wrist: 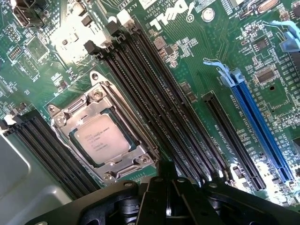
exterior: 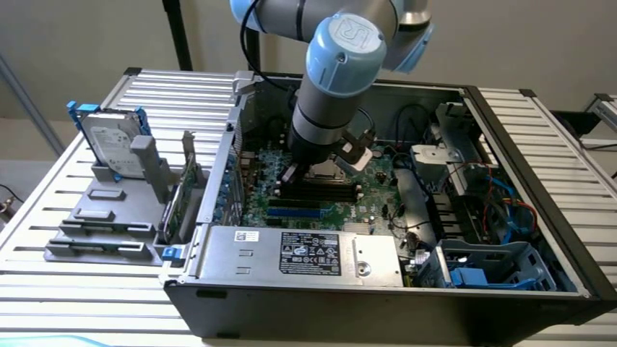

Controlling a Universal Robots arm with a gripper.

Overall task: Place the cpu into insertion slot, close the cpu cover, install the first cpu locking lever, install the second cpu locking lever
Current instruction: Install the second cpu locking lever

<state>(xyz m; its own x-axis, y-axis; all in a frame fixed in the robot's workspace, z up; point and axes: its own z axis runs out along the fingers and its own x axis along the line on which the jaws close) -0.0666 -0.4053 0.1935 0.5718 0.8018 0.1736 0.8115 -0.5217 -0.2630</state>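
On the green motherboard, the cpu sits in the insertion slot under the cpu cover, just beside your pressed-together gripper; press levers squarely.

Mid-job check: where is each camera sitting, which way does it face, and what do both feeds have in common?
Exterior view: off the arm, raised, looking down into the open computer case on the slatted table; the robot arm reaches down to the motherboard.
Wrist view: on the wrist, facing the board close up; the cpu sits in the insertion slot under the closed cpu cover; the shut claw shows.
Shared: motherboard, black memory slots, blue card slot.
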